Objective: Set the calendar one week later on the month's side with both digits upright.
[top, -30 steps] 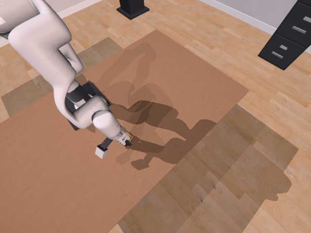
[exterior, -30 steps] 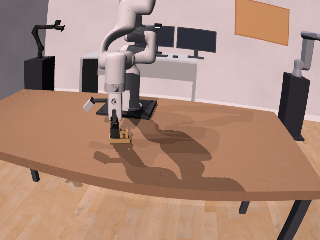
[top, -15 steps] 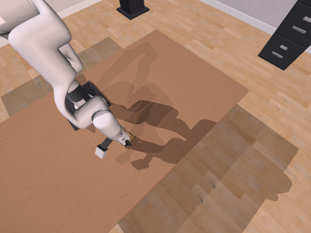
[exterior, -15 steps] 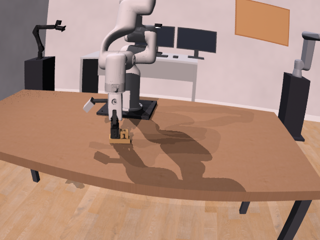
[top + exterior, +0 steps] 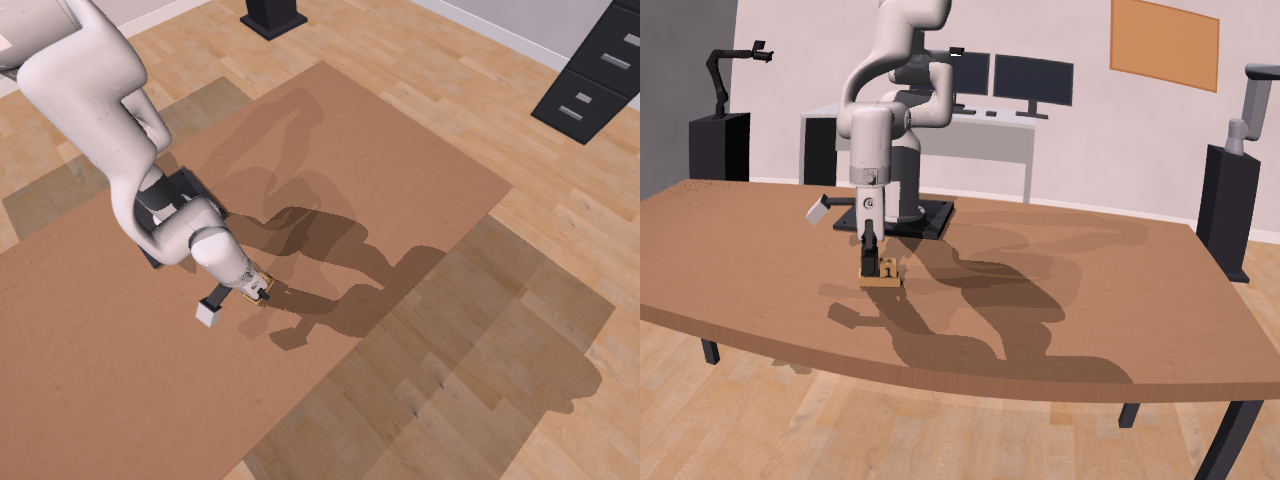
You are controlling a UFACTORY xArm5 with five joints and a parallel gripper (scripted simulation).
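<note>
Exterior view: hand (image 5: 869, 264) lowered into the wooden tray (image 5: 879, 282), fingers narrowed onto the left cube; right cube (image 5: 890, 268) shows 1.

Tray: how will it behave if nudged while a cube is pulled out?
The tray looks wooden, so it is probably stiff. It sits low and flat on the table, so tipping seems unlikely. It looks small and light, so it may slide if the cube in the gripper drags its wall.
</note>
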